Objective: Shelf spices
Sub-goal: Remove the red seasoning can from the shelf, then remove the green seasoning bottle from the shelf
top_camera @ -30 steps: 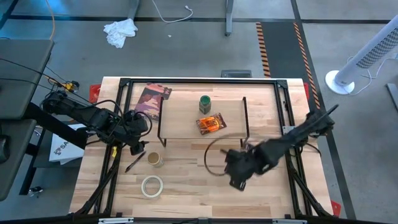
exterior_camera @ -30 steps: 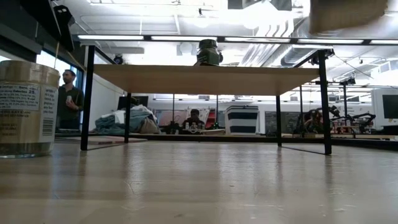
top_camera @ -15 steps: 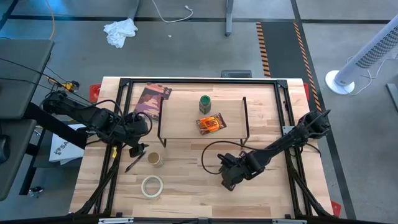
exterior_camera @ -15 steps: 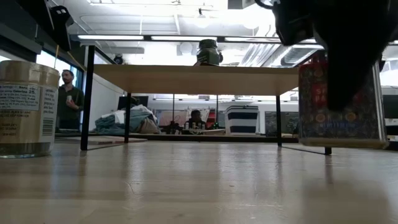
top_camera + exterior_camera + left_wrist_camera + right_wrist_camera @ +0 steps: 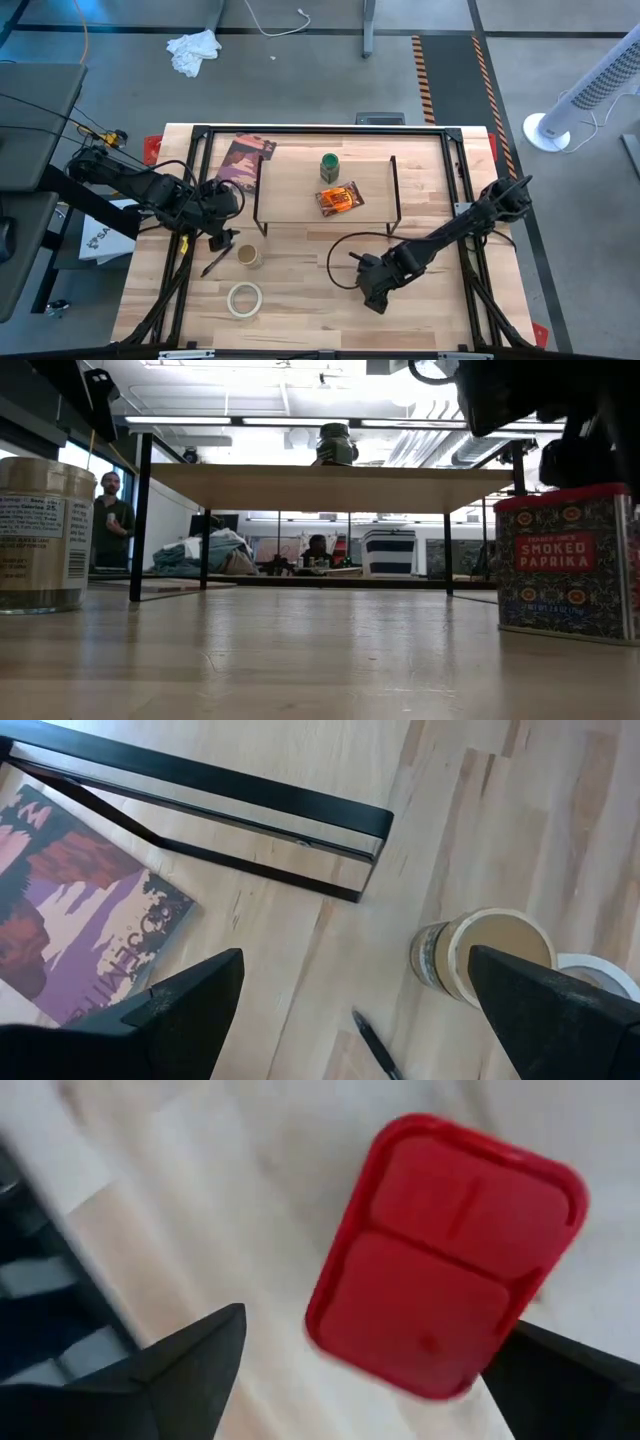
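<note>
The red square tin (image 5: 565, 565) stands upright on its base on the table, near the right; its red lid (image 5: 445, 1250) fills the right wrist view. My right gripper (image 5: 368, 1320) hangs over it, open, one finger on each side of the lid, and hides it in the high view (image 5: 378, 283). On the shelf (image 5: 300, 190) stand the green-lidded jar (image 5: 329, 166) and the orange packet (image 5: 339, 199). The tan-lidded jar (image 5: 249, 256) stands on the table in front of the shelf's left end. My left gripper (image 5: 360, 1020) waits open above the table's left side.
A white tape roll (image 5: 244, 299) lies near the front edge and a dark pen (image 5: 217, 263) beside the tan-lidded jar. A maroon flat packet (image 5: 245, 160) lies at the far left. A black cable loops from the right arm (image 5: 345, 250). People are in the room behind.
My right gripper has come down with the red tin from above the table. The tin, lifted clear a second ago, now stands on the board. The fingers have opened and let go of it.
</note>
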You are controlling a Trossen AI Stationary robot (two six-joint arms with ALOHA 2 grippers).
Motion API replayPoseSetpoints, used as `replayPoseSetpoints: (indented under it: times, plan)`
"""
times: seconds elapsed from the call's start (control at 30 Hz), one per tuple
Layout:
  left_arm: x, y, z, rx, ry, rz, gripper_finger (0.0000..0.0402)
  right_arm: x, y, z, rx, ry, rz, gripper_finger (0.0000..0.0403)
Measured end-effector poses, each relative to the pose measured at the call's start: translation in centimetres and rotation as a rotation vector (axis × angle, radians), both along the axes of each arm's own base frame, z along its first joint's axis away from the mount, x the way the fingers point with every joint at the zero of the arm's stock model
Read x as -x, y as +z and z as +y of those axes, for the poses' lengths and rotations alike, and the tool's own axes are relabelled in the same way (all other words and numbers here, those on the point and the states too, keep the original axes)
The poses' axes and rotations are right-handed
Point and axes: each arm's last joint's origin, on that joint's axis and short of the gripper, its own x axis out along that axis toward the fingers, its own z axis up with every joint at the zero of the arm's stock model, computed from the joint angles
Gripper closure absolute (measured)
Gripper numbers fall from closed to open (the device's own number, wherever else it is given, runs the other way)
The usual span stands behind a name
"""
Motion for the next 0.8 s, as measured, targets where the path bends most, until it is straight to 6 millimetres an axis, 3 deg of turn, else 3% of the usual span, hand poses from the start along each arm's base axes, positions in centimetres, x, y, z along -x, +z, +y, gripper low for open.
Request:
replayPoseSetpoints:
  times: [0.2,0.43,0.57,0.8]
  plan:
    - [0.0,0.0,0.0,-0.003,-0.002,0.001,0.0021,-0.1,5.4,-0.1,-0.012,0.133,-0.055,0.0031]
    - [-0.1,0.0,0.0,-0.005,0.001,-0.009,0.0021,-0.8,13.2,-2.1,0.311,0.220,-0.223,0.0030]
    - [-0.4,0.6,-0.2,0.027,-0.017,-0.049,0.0021,-2.2,16.1,-5.5,0.479,0.047,-0.331,0.0030]
    - [-0.1,4.6,0.4,-0.080,-0.009,-0.165,0.0021,-4.2,19.3,-14.4,0.594,-0.282,-0.404,0.0029]
